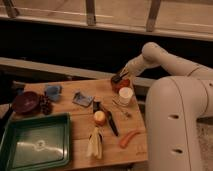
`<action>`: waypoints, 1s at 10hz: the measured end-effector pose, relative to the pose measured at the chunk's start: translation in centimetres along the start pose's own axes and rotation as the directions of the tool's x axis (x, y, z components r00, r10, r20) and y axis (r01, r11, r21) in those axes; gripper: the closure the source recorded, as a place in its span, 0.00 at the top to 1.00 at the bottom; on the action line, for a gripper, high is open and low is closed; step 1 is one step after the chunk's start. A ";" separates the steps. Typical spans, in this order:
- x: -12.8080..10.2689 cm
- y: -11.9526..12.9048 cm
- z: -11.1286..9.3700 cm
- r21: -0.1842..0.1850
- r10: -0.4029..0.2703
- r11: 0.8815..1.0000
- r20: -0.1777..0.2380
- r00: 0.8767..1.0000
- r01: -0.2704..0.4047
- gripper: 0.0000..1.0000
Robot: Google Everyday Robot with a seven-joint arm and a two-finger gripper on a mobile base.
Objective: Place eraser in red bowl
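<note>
We viewed a wooden table (80, 131) from above and in front, with the robot's white arm (165, 56) reaching in from the right. The gripper (119, 78) hung at the far right edge of the table, directly over the red bowl (122, 85), which showed only as an orange-red rim beneath the dark fingers. We could not tell whether the fingers were apart or together, nor whether anything was clamped between them. A small dark shape sat at the gripper's tip above the bowl; we could not tell whether it was the eraser or part of the gripper itself, and we found the eraser nowhere else on the table.

Just in front of the red bowl stood a white cup (125, 95), upright and near the bowl's rim. To the left of the cup lay a black-handled knife (109, 120), running diagonally toward the near edge, with an orange-and-white round object (100, 117) just beside its handle. A banana (94, 144) lay near the front edge, and an orange carrot-like object (128, 138) lay to its right. A small grey-blue packet (82, 98) rested in the middle of the table, and a blue cloth-like item (52, 91) lay further left. At the far left sat a dark maroon bowl (26, 101) with a dark bunch of grapes (45, 105) just beside it. A green tray (35, 144) occupied the near left corner.
</note>
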 end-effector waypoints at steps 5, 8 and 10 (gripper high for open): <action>0.1 0.1 0.1 0.000 -0.001 1.000 -0.001 1.000 0.001 0.71; 0.0 0.0 0.1 0.000 0.000 1.000 -0.001 1.000 0.000 0.80; 0.0 0.0 0.0 0.001 0.000 1.000 -0.001 1.000 0.000 0.80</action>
